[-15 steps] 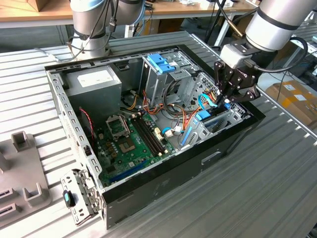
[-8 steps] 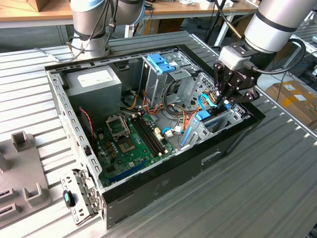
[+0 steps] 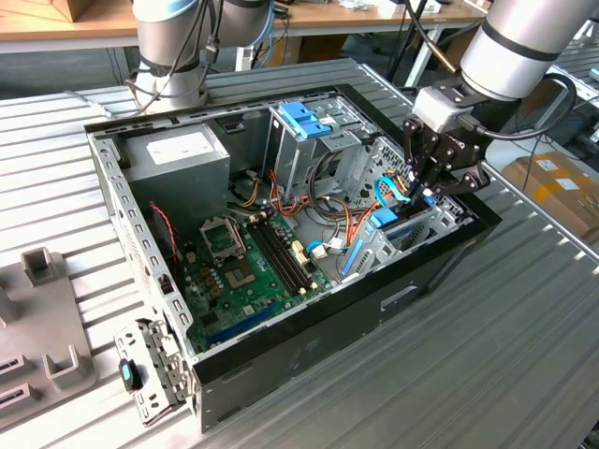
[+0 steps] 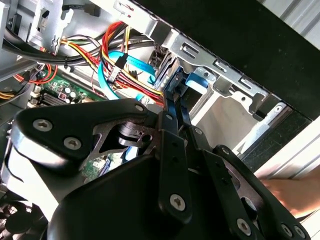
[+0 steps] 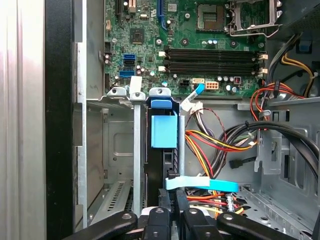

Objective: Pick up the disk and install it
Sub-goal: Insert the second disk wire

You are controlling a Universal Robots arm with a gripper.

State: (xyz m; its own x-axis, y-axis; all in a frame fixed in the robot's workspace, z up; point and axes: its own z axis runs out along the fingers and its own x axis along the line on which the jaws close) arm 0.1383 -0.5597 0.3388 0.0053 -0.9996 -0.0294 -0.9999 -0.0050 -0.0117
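Blue plastic rails edge the disk, which stands on edge in a grey sheet-metal bay of the open computer case, straight ahead of the tool's fingertips, its long axis running down into the bay. The black tool is clenched narrowly on the disk's near end, fingers nearly together in the second wrist view. Beyond the disk lies the green circuit board; beside the tool hang red, yellow and blue cables. The case sits on a ribbed metal bench.
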